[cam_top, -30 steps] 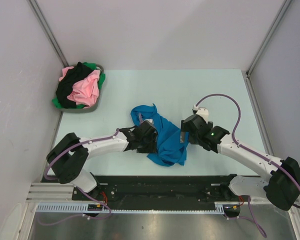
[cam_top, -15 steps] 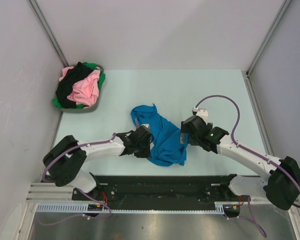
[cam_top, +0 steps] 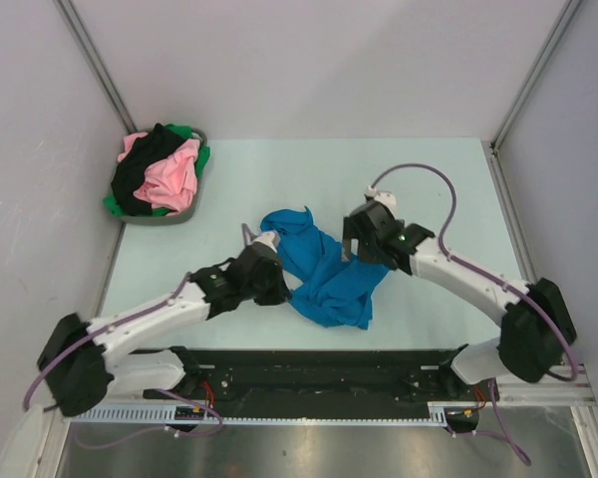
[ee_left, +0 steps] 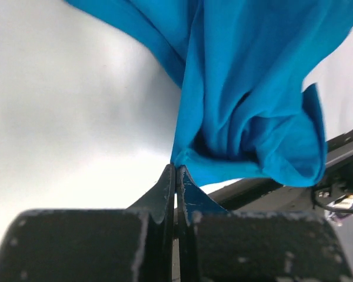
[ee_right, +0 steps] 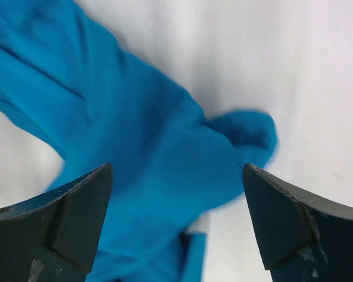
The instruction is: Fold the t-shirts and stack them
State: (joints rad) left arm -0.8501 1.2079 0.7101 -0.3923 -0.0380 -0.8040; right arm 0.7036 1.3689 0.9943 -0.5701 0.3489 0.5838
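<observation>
I'm at the spreading-out step: the blue t-shirt [cam_top: 331,279] lies crumpled mid-counter [cam_top: 439,179]. My left end effector [ee_left: 175,169] is clamped tight on the shirt's 9 o'clock edge. The right end effector [ee_right: 177,170] gapes wide over its 3 o'clock side. Next, I judge, the right must pinch an edge, then both pull apart.

Pale green table [cam_top: 279,174] enclosed by plain white walls [cam_top: 309,60], evenly lit.

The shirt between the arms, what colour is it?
The t-shirt is bright blue; clearest in left wrist view.
</observation>
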